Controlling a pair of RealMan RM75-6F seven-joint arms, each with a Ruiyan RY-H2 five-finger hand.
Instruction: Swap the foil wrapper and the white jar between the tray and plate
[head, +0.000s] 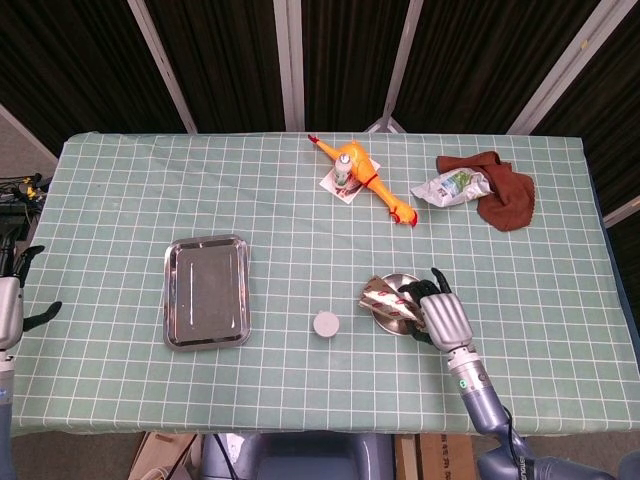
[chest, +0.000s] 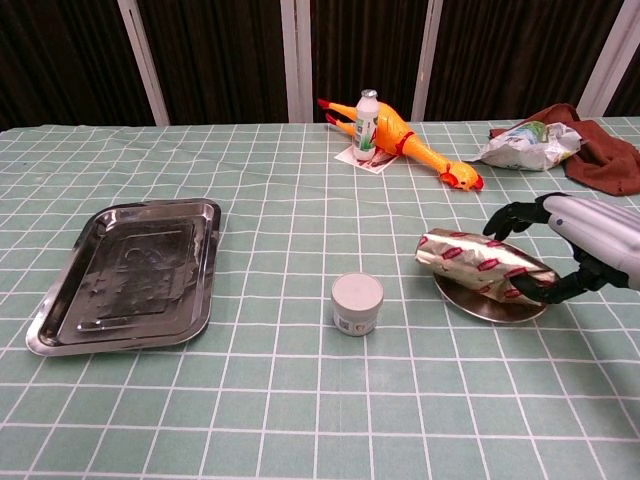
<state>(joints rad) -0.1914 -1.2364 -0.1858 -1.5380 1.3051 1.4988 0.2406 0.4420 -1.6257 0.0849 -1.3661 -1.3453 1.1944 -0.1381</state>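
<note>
My right hand (chest: 575, 250) (head: 443, 316) grips the silver foil wrapper (chest: 480, 264) (head: 385, 297), which rests on the round metal plate (chest: 490, 304) (head: 402, 283). The wrapper's free end sticks out left past the plate's rim. The white jar (chest: 357, 303) (head: 326, 324) stands on the cloth between the plate and the empty steel tray (chest: 60, 325) (head: 176, 335). My left hand (head: 10, 305) shows only at the far left edge of the head view, off the table, holding nothing, fingers apart.
At the back stand a yellow rubber chicken (chest: 425, 152) with a small bottle (chest: 368, 122) on a card. A crumpled white bag (chest: 527, 143) and a brown cloth (chest: 600, 165) lie back right. The green checked tablecloth covers the table.
</note>
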